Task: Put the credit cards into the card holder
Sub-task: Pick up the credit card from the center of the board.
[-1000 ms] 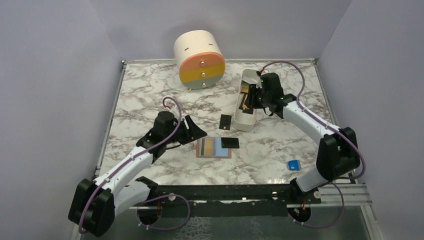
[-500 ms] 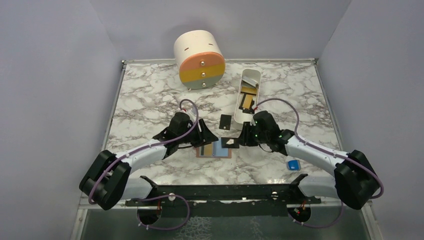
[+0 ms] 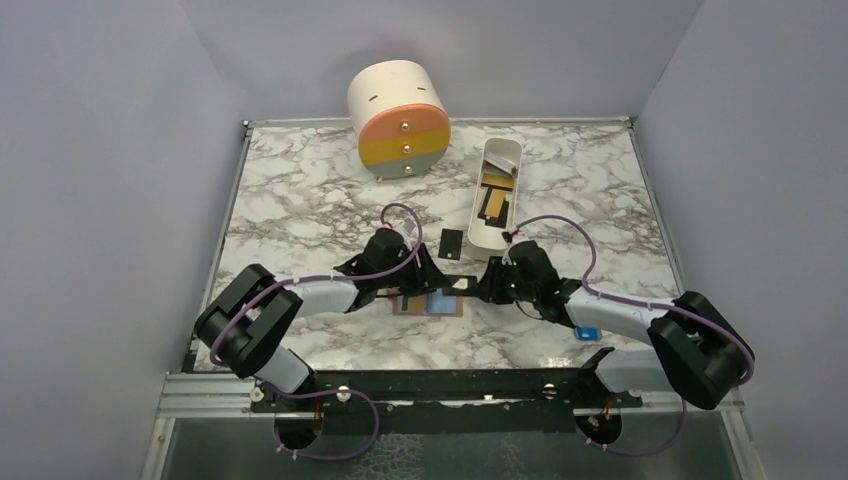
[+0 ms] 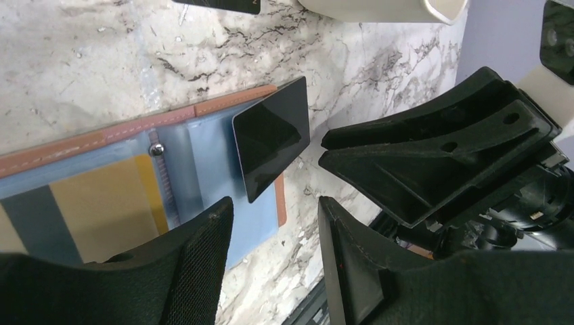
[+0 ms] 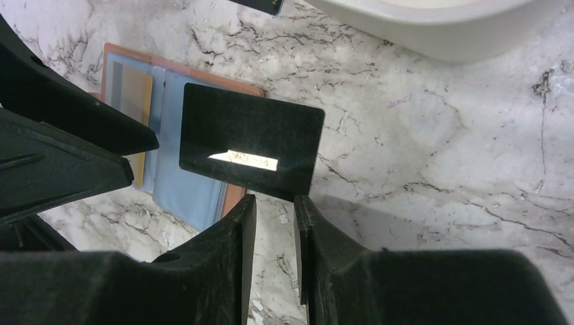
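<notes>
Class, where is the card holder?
Top view, front centre: the card holder lies open by the left gripper and right gripper, a black card on its right edge.

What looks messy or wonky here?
One black card sits crooked, half on the open card holder, half on the marble table, not tucked into a pocket. A second black card lies loose beside the white tray.
</notes>
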`<state>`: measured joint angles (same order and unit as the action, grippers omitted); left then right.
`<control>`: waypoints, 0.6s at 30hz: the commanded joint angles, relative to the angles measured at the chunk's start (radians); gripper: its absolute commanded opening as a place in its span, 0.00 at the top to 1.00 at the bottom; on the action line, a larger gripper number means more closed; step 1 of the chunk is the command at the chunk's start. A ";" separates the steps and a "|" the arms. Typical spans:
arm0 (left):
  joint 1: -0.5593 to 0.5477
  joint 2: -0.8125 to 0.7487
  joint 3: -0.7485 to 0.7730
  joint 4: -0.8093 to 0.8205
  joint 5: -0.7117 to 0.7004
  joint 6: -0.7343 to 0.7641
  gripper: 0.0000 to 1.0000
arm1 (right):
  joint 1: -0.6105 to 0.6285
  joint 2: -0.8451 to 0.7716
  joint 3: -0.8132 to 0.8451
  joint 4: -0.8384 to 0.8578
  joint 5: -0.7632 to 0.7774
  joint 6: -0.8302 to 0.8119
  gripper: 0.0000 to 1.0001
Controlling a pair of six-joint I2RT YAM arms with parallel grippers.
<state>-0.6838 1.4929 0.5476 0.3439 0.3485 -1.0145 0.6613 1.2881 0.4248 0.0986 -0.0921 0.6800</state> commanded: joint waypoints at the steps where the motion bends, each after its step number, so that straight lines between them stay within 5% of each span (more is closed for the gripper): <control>1: -0.013 0.048 0.038 0.061 -0.047 0.009 0.50 | 0.006 0.026 -0.023 0.123 0.050 -0.016 0.73; 14: -0.041 0.120 0.067 0.105 -0.037 -0.001 0.58 | 0.006 0.108 -0.078 0.220 0.002 -0.019 0.75; 18: -0.043 0.121 0.066 0.116 -0.033 0.000 0.71 | 0.006 0.109 -0.088 0.222 -0.005 -0.019 0.75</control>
<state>-0.7200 1.6047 0.5907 0.4126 0.3237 -1.0183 0.6613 1.3766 0.3649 0.3187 -0.0845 0.6689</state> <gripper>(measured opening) 0.371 0.252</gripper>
